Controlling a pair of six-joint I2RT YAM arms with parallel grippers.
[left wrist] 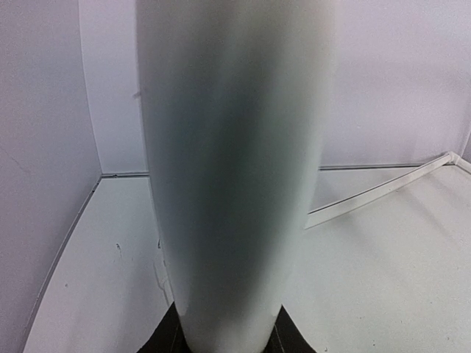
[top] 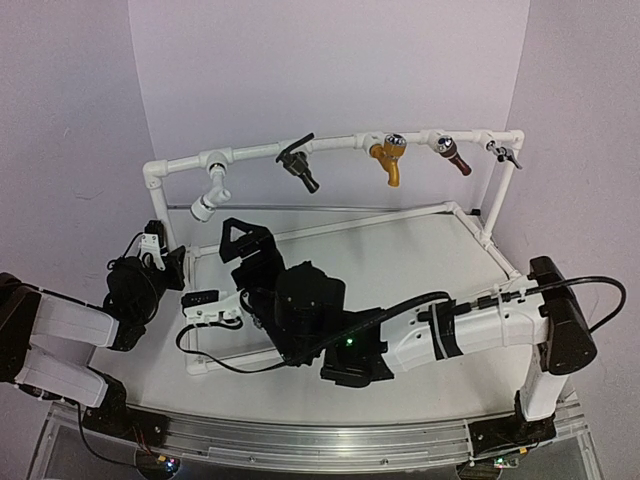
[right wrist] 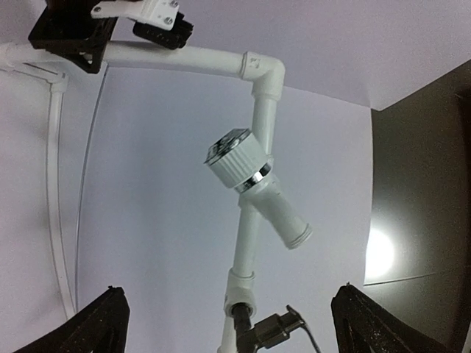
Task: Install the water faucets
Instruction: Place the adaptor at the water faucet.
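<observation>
The white faucet point(top: 212, 194) hangs from the left end of the pipe frame's top bar point(top: 255, 152), its round ribbed knob point(right wrist: 235, 159) uppermost in the right wrist view. The black faucet point(top: 298, 166) with its thin lever hangs from the bar to the right of it and shows low in the right wrist view as the black faucet point(right wrist: 283, 332). My right gripper point(top: 239, 239) points forward below and in front of the white faucet, open and empty; its fingertips point(right wrist: 99, 323) stand far apart. My left gripper point(top: 157, 251) is shut on the frame's left post point(left wrist: 232, 184).
A gold tap point(top: 388, 160), a brown tap point(top: 452, 156) and a small grey tap point(top: 505, 152) hang further right on the bar. The frame's base rails point(top: 350, 222) lie on the white table. My right arm point(top: 470, 325) stretches across the frame's front.
</observation>
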